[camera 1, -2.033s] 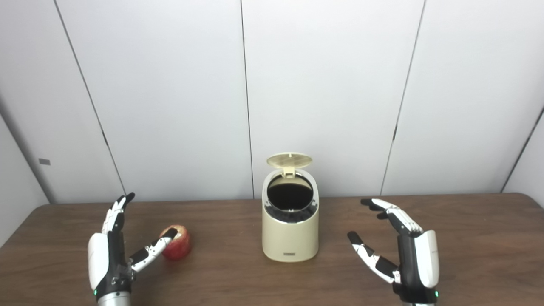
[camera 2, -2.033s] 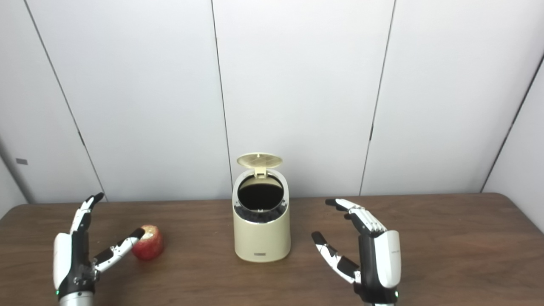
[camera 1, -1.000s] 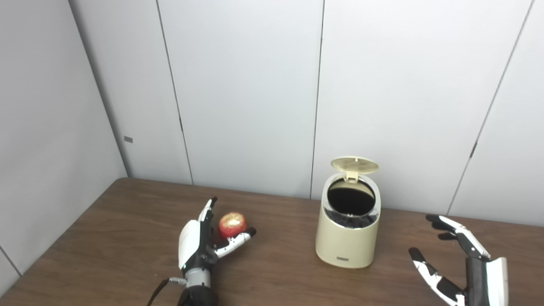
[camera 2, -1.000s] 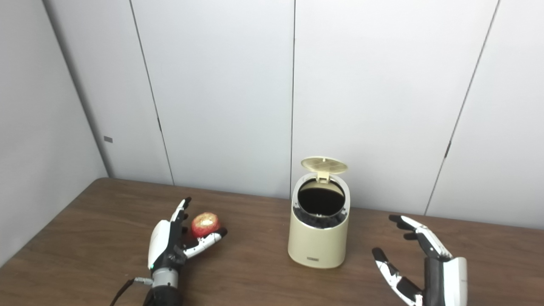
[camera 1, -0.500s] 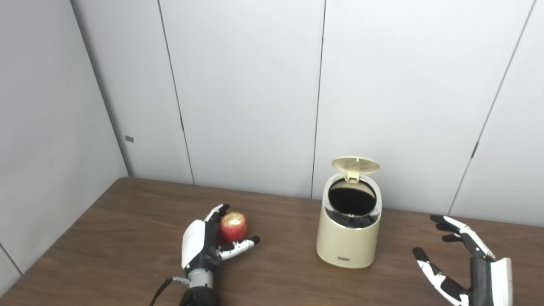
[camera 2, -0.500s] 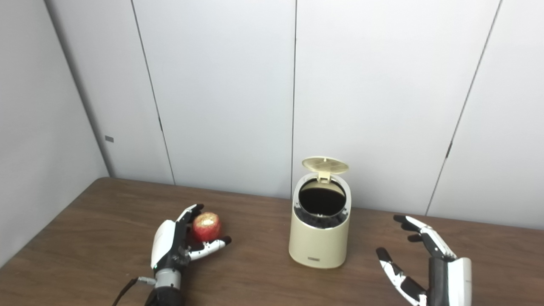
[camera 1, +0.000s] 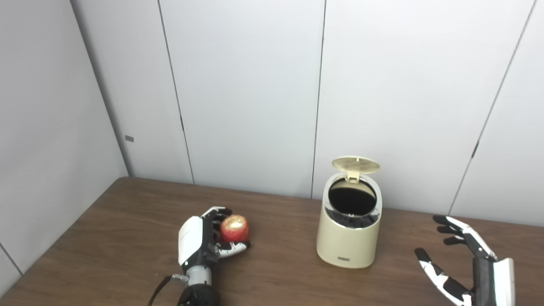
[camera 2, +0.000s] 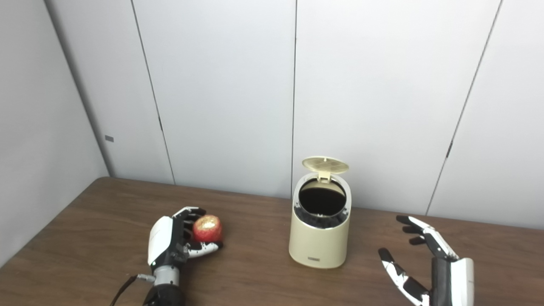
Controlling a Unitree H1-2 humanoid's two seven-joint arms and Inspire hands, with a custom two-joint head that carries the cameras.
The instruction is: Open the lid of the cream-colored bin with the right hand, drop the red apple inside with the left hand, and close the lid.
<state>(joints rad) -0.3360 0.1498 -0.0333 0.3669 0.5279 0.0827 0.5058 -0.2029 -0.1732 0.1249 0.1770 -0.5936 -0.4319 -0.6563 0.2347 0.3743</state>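
Observation:
The cream-colored bin [camera 1: 349, 238] stands on the brown table [camera 1: 106, 238], right of centre. Its round lid [camera 1: 355, 164] is tipped up at the back, and the dark opening shows. To the bin's left, my left hand [camera 1: 204, 240] is closing on the red apple [camera 1: 234, 228]; fingers curl over its far side and the thumb sits under its near side. The apple rests at table level. At the lower right, my right hand [camera 1: 471, 267] is open and holds nothing, about a hand's width right of the bin.
Grey wall panels [camera 1: 246, 93] stand close behind the table's far edge. A side wall [camera 1: 38, 140] closes off the left. A thin cable [camera 1: 159, 289] runs from the left wrist toward the near edge.
The left hand's fingers and thumb are closing around the apple, which they only flanked a second ago. The view swung left two seconds ago. The right hand drifted slightly lower.

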